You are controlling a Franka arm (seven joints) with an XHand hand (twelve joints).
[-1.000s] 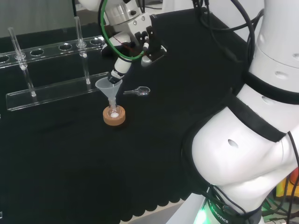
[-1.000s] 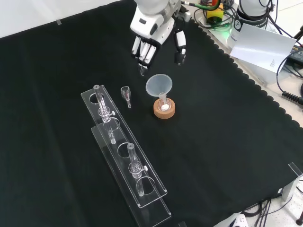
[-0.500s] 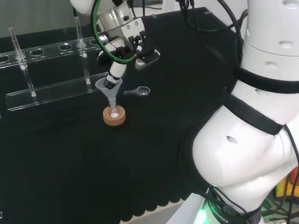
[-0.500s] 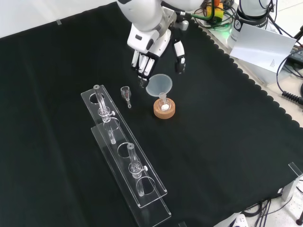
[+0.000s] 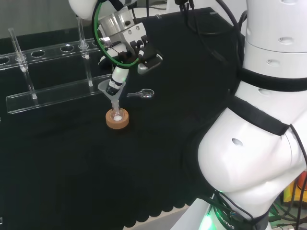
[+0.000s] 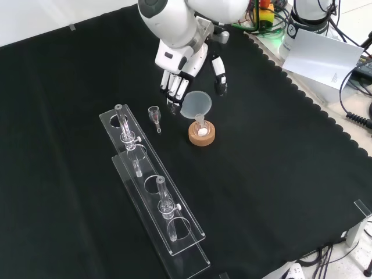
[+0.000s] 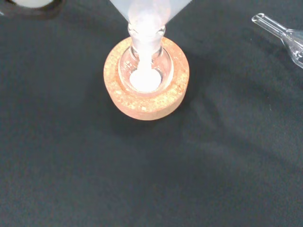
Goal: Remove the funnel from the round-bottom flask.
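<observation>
Lowered hand [image 6: 185, 68] now straddling funnel [image 6: 196, 104], fingers spread apart, flask [image 7: 145, 71] mostly hidden in cork ring [image 7: 146, 101]

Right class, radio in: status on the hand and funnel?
Hand open, fingers at funnel rim. Funnel seated in round-bottom flask on cork ring. Nothing blocking.

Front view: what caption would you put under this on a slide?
The hand, fingers open, hovers at the funnel seated in a round-bottom flask on its cork ring.

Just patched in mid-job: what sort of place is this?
Probably a lab bench set up for robot trials: a flask on a cork ring, a funnel, clear tube racks, black cloth.
</observation>
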